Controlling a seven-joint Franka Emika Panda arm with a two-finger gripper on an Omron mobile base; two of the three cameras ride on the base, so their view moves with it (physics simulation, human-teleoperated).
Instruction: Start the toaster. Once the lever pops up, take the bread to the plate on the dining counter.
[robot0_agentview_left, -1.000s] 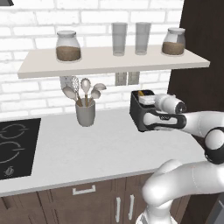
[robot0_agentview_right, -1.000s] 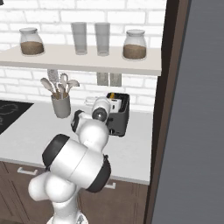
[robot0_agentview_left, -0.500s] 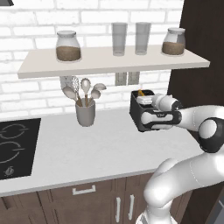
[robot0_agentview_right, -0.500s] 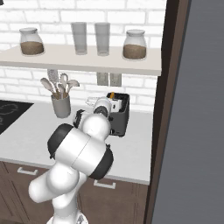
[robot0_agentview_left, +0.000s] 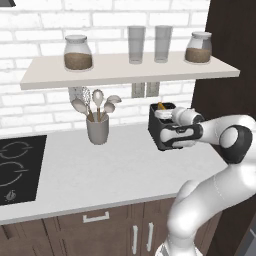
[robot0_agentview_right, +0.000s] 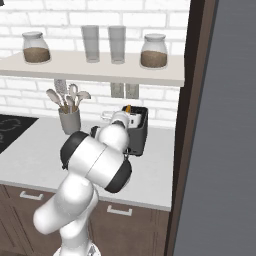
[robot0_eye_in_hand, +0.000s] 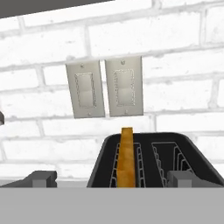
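The dark grey toaster (robot0_agentview_left: 159, 129) stands on the pale worktop against the brick wall, beside a tall dark panel. A slice of bread (robot0_eye_in_hand: 126, 157) stands on edge in its left slot, its orange-brown top poking out (robot0_agentview_left: 160, 106); the right slot is empty. My gripper (robot0_agentview_left: 172, 134) hovers at the toaster's front side, level with its top and facing the wall. In the hand view its fingertips (robot0_eye_in_hand: 41, 177) stand wide apart on either side of the bread, open and holding nothing. The plate and the dining counter are out of view.
A grey utensil cup (robot0_agentview_left: 97, 128) with spoons stands left of the toaster. A black cooktop (robot0_agentview_left: 17, 167) lies at the far left. A shelf (robot0_agentview_left: 125, 72) with jars and glasses hangs low over the toaster. Two wall switch plates (robot0_eye_in_hand: 105, 87) sit behind it. The dark panel (robot0_agentview_right: 192, 100) closes the right side.
The hand has crept slightly closer to the toaster, and the elbow has swung outward. The jaws stay wide open; toaster and bread are unmoved.
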